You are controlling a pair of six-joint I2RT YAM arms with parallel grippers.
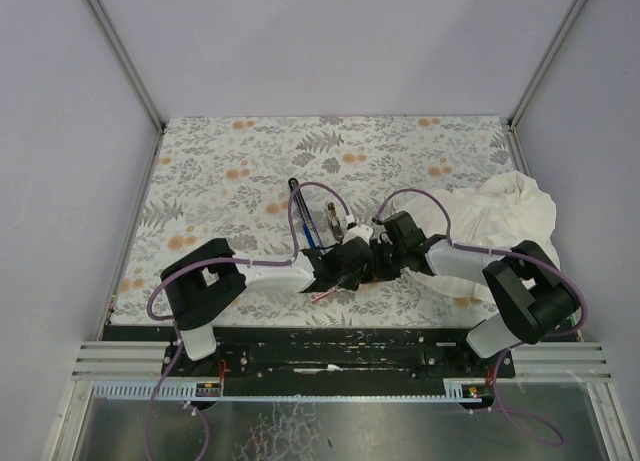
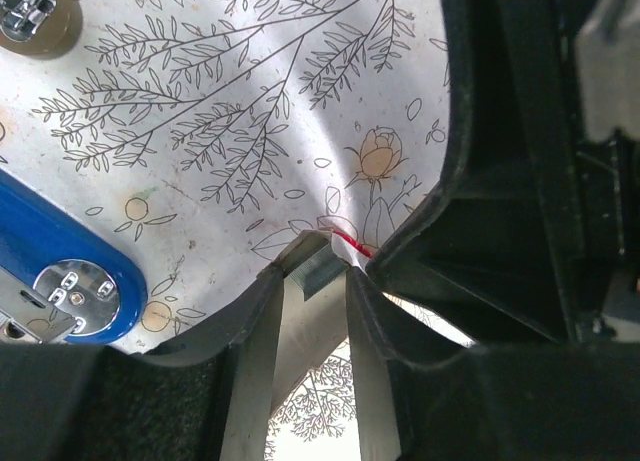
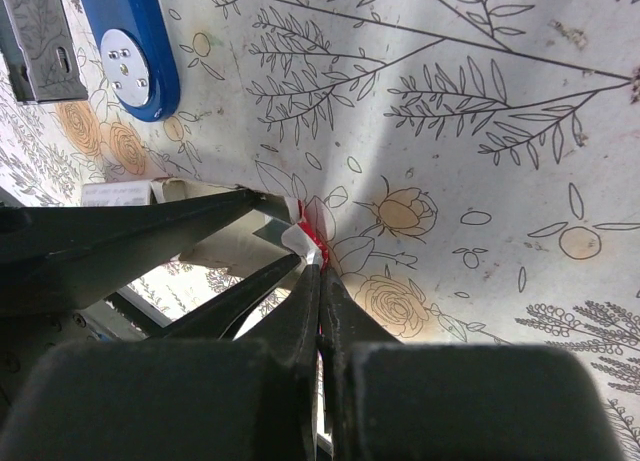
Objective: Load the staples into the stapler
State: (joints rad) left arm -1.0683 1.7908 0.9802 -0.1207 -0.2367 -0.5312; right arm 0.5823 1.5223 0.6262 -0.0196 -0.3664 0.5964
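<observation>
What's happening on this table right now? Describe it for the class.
The right claw is shut on the red-and-white end of the staple box. The grey tray of staples sits between the fingers of the left claw, though how firmly it grips is unclear. The blue stapler lies nearby, touched by neither claw.

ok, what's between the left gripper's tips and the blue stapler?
Only bare floral table cover, seen in the left wrist view. Nothing else sits between the left gripper, at the staples, and the stapler.
</observation>
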